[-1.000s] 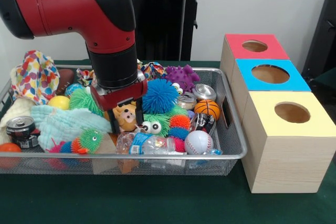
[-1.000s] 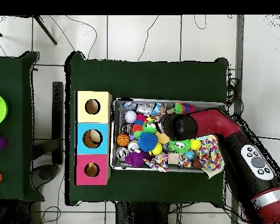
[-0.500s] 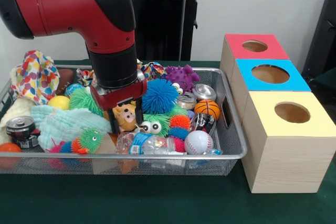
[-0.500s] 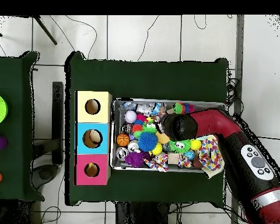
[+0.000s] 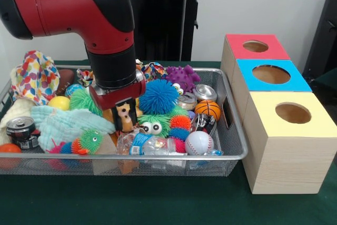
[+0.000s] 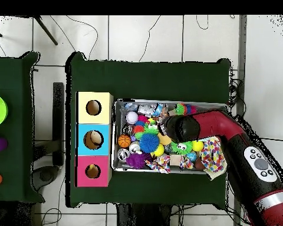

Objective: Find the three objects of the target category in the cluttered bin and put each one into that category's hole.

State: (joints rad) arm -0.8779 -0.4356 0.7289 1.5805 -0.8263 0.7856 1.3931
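My gripper (image 5: pixel 125 123) is down in the wire bin (image 5: pixel 174 156), left of centre, with its black fingers closed in on a small brown animal toy (image 5: pixel 125 114). The toy is pinched between them, just left of a blue spiky ball (image 5: pixel 159 96). In the overhead view the arm (image 6: pixel 185 125) hides the gripper and the toy. To the right of the bin stand three wooden boxes with round holes: red (image 5: pixel 256 47) farthest, blue (image 5: pixel 271 75) in the middle, yellow (image 5: pixel 293 113) nearest.
The bin is crammed: a mini basketball (image 5: pixel 208 109), a baseball (image 5: pixel 199 143), a purple spiky toy (image 5: pixel 182 76), a plastic bottle (image 5: pixel 145 143), a drinks can (image 5: pixel 20 128), a teal cloth (image 5: pixel 63 122) and a patterned cloth (image 5: pixel 36 76).
The fingers have drawn together onto the brown animal toy, which now looks squeezed narrow. The arm has barely moved.
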